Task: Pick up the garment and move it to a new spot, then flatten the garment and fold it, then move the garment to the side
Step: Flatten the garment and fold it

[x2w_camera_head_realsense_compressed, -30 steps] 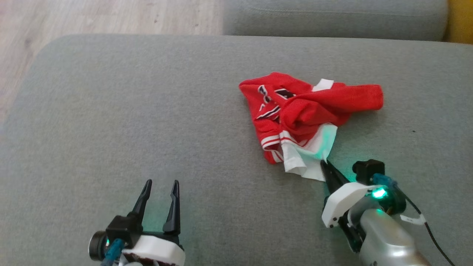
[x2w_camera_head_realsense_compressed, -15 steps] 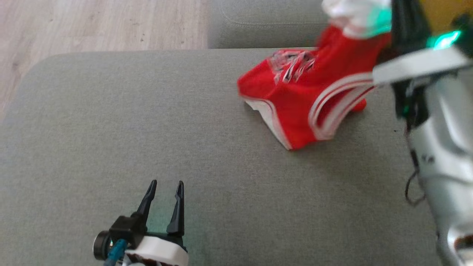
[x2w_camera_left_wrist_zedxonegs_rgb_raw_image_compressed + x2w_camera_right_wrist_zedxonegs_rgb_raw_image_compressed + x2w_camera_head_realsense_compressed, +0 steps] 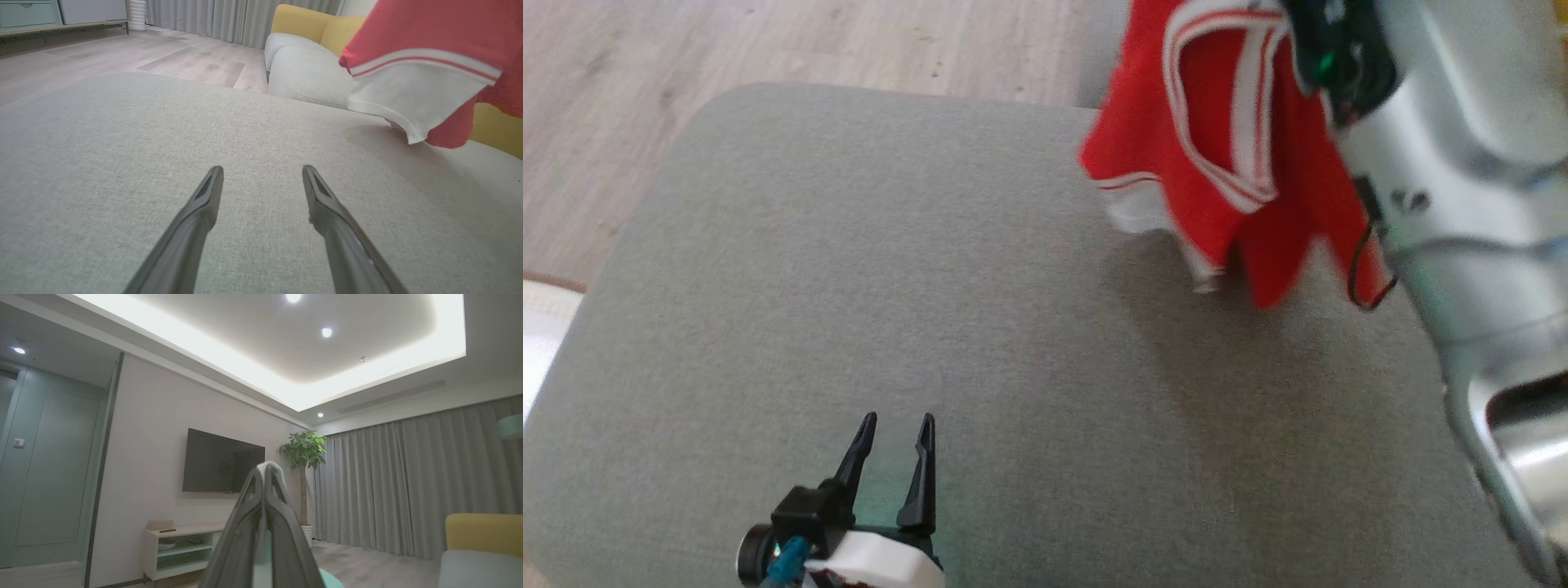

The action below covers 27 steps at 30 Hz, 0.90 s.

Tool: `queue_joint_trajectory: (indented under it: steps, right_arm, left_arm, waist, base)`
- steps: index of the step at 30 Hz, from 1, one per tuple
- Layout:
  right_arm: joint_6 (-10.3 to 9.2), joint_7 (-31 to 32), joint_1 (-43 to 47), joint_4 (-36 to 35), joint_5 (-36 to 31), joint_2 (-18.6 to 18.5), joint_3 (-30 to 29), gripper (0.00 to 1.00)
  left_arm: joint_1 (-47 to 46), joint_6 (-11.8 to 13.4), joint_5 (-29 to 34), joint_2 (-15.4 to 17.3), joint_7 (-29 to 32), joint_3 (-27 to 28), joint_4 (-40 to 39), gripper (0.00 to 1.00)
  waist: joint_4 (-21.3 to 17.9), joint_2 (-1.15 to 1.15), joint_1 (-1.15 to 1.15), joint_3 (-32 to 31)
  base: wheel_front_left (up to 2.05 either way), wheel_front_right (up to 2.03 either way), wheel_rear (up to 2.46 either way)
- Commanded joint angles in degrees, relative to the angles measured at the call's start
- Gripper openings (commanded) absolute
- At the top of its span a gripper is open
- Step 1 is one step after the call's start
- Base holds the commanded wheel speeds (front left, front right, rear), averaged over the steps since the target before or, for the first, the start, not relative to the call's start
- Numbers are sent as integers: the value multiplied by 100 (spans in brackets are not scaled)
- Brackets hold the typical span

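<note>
1. The red garment (image 3: 1217, 122) is hanging over the far right part of the grey sofa cushion (image 3: 849, 286), dangling beside the silver forearm (image 3: 1445, 180) of the right arm.
2. The right pincer (image 3: 265, 473) is pointing up toward the ceiling, its two fingers clenching tight on a thin pale strip of the garment's cloth.
3. The left pincer (image 3: 898, 418) is sitting low over the near part of the cushion, well apart from the garment. Its fingers are spread and gripping nothing.
4. The cushion is lying wide and flat between the left pincer and the garment, giving open room across its middle and left side.
5. The cushion's far edge is curving round at the left corner, with the wooden floor (image 3: 686, 49) showing beyond it. A second grey cushion (image 3: 302, 69) and a yellow cushion (image 3: 302, 20) are standing past the far edge, behind the garment.
6. The garment is drooping in loose folds, red with white striped trim looping across it and a white panel at its lower hem. Its lowest corners are hanging close over the cushion and casting a shadow, and I cannot tell whether they are touching it.
</note>
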Motion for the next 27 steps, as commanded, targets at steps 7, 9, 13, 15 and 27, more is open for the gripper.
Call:
queue_joint_trajectory:
  steps: [7,9,13,15,27]
  right_arm:
    - [-4,-149,-670,611,-85,-201,-581,0]
    - [-4,-155,-510,989,-214,-380,-793,0]
    - [-4,-117,381,2301,-649,-925,-1182,0]
    - [-4,-99,840,2872,-774,-1088,-1323,9]
    - [-4,-178,2454,2727,-1334,-1075,-1819,100]
  left_arm:
    - [-15,-12,5,4,-56,235,-148,100]
    - [-13,-6,-17,4,-56,240,-171,100]
    - [-112,20,-71,4,-56,155,-247,100]
    - [-165,29,-95,4,-56,127,-273,100]
    - [-350,76,-36,4,-56,95,-271,100]
  waist:
    - [219,0,0,-12]
    - [219,0,0,38]
    - [229,0,0,212]
    - [217,0,0,303]
    - [-59,0,0,514]
  base:
    - [0,0,0]
    - [0,0,0]
    - [0,0,0]
    - [0,0,0]
    - [0,0,0]
